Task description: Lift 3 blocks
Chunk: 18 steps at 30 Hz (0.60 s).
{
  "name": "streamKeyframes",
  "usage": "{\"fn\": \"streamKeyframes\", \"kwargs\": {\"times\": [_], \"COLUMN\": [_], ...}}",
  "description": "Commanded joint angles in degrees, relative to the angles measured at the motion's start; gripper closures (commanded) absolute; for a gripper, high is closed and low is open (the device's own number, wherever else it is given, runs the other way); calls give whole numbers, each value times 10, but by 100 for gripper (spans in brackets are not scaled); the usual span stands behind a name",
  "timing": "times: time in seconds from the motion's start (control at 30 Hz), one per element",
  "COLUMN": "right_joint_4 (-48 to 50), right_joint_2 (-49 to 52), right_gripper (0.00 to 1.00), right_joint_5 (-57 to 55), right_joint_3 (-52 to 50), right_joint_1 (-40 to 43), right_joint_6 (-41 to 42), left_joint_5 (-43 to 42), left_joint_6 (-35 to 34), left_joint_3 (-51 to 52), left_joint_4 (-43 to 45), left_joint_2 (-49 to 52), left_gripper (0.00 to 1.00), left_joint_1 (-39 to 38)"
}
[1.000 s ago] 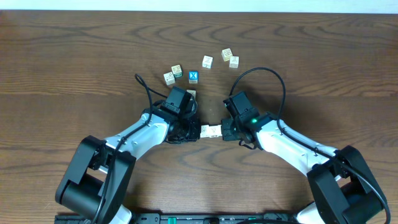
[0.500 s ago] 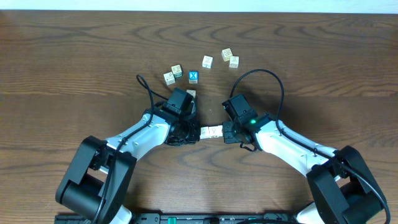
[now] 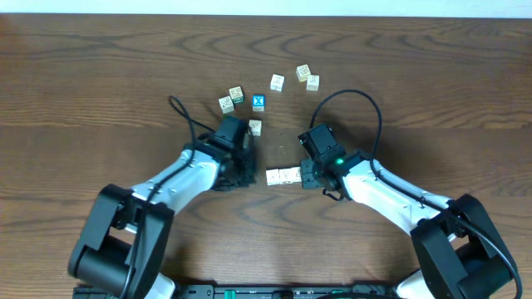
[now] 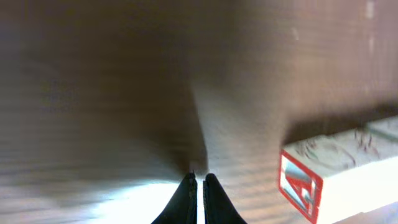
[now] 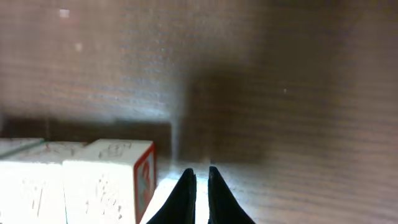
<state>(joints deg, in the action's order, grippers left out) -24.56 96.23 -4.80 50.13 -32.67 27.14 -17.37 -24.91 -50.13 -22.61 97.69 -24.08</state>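
Three blocks (image 3: pixel 283 175): cream cubes set end to end in one row on the counter (image 3: pixel 100 66), between the two arms; neither arm grips them.
Left fingers (image 4: pixel 185 196): pressed together with nothing between them, tips low over the counter, off the row's left end and apart from it. From the left wrist, the row's end face shows a red printed letter.
Right fingers (image 5: pixel 183 196): drawn together to a hairline slit and empty, just beside the row's right end. The end cube sits to their side, not between them.
Blue cube (image 3: pixel 258 102): white X on top, beyond the row, well apart from it.
Loose cubes (image 3: pixel 255 126): six pale ones scattered beyond the row, the marked one nearest to it.
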Motion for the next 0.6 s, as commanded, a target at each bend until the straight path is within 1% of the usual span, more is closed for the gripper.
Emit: {"fn": "streamKeyframes", "kwargs": {"times": [0.0,0.1,0.2,0.3,0.33,0.4,0.47,0.57], "right_joint_4": [9,18,62,99,113,143,179,224], "right_joint_2": [5,5,5,5,5,5,5,5], "right_gripper": [92,91,81,74,71,64,53,32], "right_joint_5": [-13,-14,-36,-82,-100,-128,-154,-180], "right_joint_3": [27,49,70,91,97,105,106,106], "right_joint_1": [27,46,66,81,85,91,95,99], "right_joint_6": [-29,-52,-90,-130,-148,-178,-205,-230], "left_joint_5": [38,53,65,65,65,65,65,66], "left_joint_6": [31,40,53,68,74,83,88,89], "left_joint_3": [-37,-51,-63,-67,-67,-67,-67,-67], "left_joint_4": [-3,-3,-3,-3,-4,-5,-6,-14], "left_joint_2": [-54,-98,-158,-231,-256,-314,-372,-457], "left_gripper": [93,93,92,91,88,85,83,67], "left_joint_1": [45,80,116,149,158,177,193,208]}}
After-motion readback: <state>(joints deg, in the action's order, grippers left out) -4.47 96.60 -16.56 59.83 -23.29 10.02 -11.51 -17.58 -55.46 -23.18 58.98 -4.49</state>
